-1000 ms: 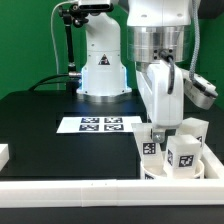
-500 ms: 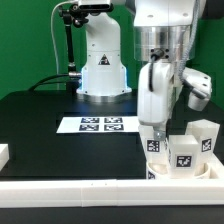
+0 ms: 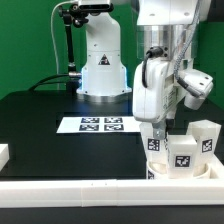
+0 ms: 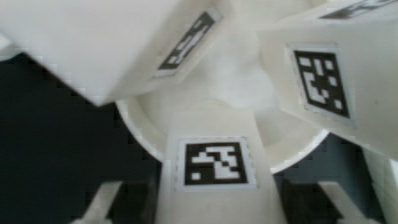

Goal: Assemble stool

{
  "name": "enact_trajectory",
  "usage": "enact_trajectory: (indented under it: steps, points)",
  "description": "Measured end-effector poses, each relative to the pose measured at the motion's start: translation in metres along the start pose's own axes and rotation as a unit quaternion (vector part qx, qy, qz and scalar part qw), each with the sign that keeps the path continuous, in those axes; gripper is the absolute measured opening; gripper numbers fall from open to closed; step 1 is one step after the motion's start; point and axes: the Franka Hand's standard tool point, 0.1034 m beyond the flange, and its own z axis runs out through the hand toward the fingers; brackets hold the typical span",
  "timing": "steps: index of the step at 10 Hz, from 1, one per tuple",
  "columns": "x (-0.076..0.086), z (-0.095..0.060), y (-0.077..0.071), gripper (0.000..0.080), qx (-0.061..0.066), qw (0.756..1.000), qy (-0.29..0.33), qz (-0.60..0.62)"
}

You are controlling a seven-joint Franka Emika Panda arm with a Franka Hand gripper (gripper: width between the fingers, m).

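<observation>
While tightly flanked, leg [image 3: 157, 139] between fingers [image 3: 160, 128]

Wrist view, close range. Round seat disc [image 4: 214, 125], white, fills centre; curved rim visible against black table [image 4: 39, 120]. Square black-and-white marker tag [image 4: 219, 163] on block in foreground, between two pale gripper fingers [image 4: 111, 200], one at each side of it. White rectangular leg [image 4: 125, 45], tilted, tag on one face, overlaps disc. Second white leg [image 4: 334, 65], tag facing camera, on opposite side. Gripper [image 4: 217, 205] closed narrow around tagged block; contact itself blurred.
</observation>
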Motion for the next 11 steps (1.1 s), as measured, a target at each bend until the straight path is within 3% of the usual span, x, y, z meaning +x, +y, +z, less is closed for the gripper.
enact_trajectory:
  steps: [4,6,7,9,11]
  points:
    - [0.000,0.001,0.001,0.0340,0.003,1.000,-0.003,-0.004]
    - [0.000,-0.007,-0.002,0.0568,0.003,0.999,-0.007,-0.035]
    - [-0.001,-0.013,-0.004,0.0624,0.006,0.999,-0.012,-0.052]
    - [-0.004,-0.022,-0.007,0.0644,0.012,0.998,-0.018,-0.063]
    - [-0.004,-0.020,-0.006,0.0649,0.011,0.997,-0.016,-0.075]
